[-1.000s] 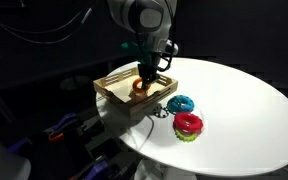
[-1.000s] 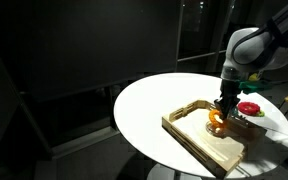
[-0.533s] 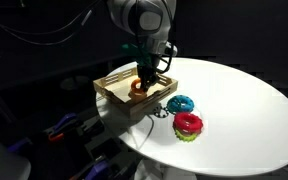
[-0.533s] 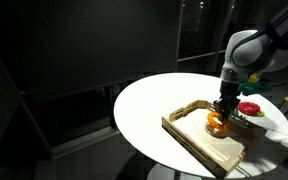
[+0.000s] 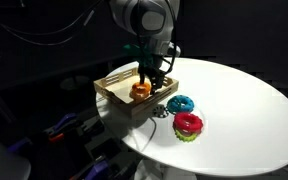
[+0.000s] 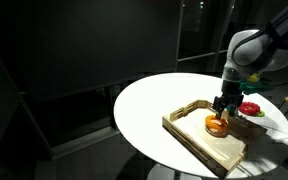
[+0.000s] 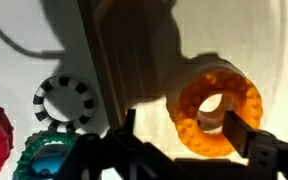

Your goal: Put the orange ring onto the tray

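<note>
The orange ring (image 5: pixel 141 90) lies flat on a clear ring in the light wooden tray (image 5: pixel 117 101), seen in both exterior views (image 6: pixel 216 124). My gripper (image 5: pixel 151 80) hovers just above it, open. In the wrist view the ring (image 7: pixel 194 115) rests on the clear ring. The two dark fingers stand apart on either side of its near edge and do not pinch it; the gripper (image 7: pixel 179 112) holds nothing. From the opposite side, the gripper (image 6: pixel 222 107) hangs over the tray (image 6: pixel 196 142).
A teal ring (image 5: pixel 180 104) and a larger red ring (image 5: pixel 188 124) lie on the round white table (image 5: pixel 244 100) just beside the tray. In the wrist view a black-and-white striped disc (image 7: pixel 67 100) sits by the tray wall. The table edge drops off near the tray.
The jaws have opened and let go of the orange ring. It has dropped from the fingers and now lies flat in the tray. The arm has barely moved.
</note>
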Tool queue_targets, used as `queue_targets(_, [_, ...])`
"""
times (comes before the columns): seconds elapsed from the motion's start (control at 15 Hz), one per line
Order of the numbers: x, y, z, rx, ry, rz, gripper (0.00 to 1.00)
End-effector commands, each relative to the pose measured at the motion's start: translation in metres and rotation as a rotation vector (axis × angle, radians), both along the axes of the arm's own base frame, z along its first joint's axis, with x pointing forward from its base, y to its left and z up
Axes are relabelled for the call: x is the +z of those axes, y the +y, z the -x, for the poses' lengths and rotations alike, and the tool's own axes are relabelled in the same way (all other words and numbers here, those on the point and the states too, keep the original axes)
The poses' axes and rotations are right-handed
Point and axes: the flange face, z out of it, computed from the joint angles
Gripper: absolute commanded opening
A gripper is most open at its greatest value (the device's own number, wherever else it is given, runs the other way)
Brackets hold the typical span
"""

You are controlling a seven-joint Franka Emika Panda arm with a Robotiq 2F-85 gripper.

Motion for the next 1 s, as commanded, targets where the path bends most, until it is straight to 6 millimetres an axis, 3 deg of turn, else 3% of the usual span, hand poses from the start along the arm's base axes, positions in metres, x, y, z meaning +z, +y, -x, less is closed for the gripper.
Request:
queue_targets(0.0, [0.02, -0.018, 0.0, -0.021, -0.034, 0.034, 1.0])
queue_targets(0.93, [0.084, -0.089, 0.006, -0.045, -0.075, 0.11, 1.0])
